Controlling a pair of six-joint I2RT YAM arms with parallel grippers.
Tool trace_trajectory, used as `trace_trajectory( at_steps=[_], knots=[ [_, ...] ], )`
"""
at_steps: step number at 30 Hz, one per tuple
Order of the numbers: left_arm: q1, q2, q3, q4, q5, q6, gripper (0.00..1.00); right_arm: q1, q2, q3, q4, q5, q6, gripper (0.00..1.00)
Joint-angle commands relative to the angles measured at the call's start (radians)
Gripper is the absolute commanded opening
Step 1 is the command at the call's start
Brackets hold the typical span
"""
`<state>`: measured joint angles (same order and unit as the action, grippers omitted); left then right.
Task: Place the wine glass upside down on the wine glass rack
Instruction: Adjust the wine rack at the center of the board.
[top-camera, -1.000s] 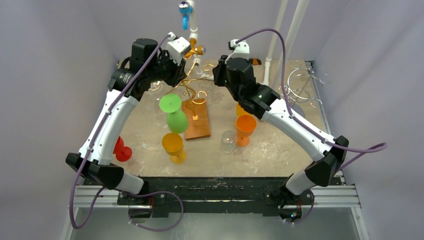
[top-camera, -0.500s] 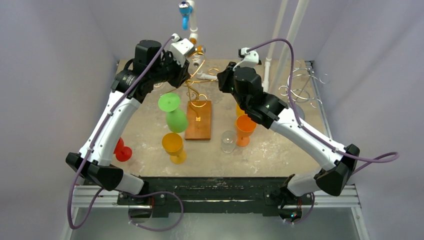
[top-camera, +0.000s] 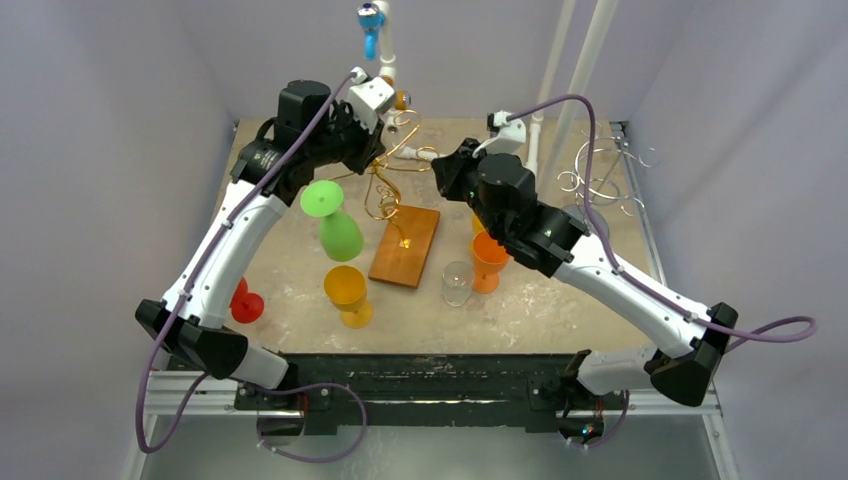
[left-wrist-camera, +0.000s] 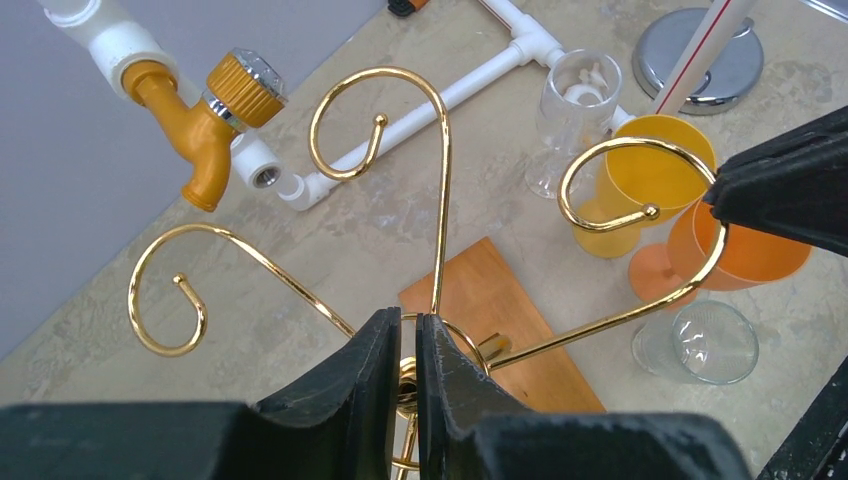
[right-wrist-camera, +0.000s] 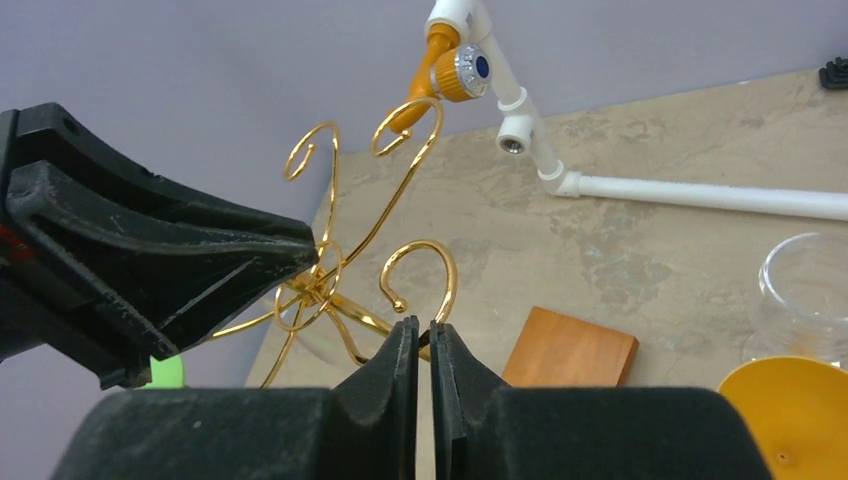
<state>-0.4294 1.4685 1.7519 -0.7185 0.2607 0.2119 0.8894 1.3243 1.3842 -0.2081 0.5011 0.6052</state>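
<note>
Swung askew, the wine glass rack (top-camera: 405, 246) now hangs diagonal above the mottled beige tabletop (top-camera: 560, 300). Lilac walls (top-camera: 110, 150) surround it. Left gripper (left-wrist-camera: 405, 325) and right gripper (right-wrist-camera: 423, 330) each pinch its gold wire.

The right gripper (right-wrist-camera: 420, 338) pinches what looks like a gold arm of the wine glass rack (right-wrist-camera: 320, 283). The left gripper (right-wrist-camera: 285, 250) is at its left and the wooden base (right-wrist-camera: 570, 352) below it.

Gold rack (left-wrist-camera: 443, 200) on a brown wooden base (top-camera: 405, 245); green glass (top-camera: 338, 235), red glass (top-camera: 243, 300), mottled beige table (top-camera: 560, 300).
</note>
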Motion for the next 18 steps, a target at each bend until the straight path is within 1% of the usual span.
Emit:
trace_trajectory(
  at_steps=[1,6,11,14,18],
  knots=[
    [-0.014,0.018,-0.015,-0.005,-0.013,-0.007,0.15,0.05,0.021,-0.066,-0.287,-0.128,0.018,0.16],
    [-0.023,0.02,-0.017,-0.01,0.004,-0.008,0.15,0.049,0.004,-0.063,-0.321,-0.123,0.024,0.23],
    [-0.028,0.014,-0.036,-0.012,0.013,-0.005,0.14,0.049,-0.016,-0.095,-0.34,-0.129,0.029,0.35],
    [-0.029,0.012,-0.047,-0.012,0.017,-0.002,0.14,0.049,-0.031,-0.101,-0.361,-0.109,0.025,0.45],
    [-0.034,0.006,-0.062,-0.012,0.02,0.003,0.13,0.049,-0.065,-0.088,-0.402,-0.074,0.011,0.54]
  ],
)
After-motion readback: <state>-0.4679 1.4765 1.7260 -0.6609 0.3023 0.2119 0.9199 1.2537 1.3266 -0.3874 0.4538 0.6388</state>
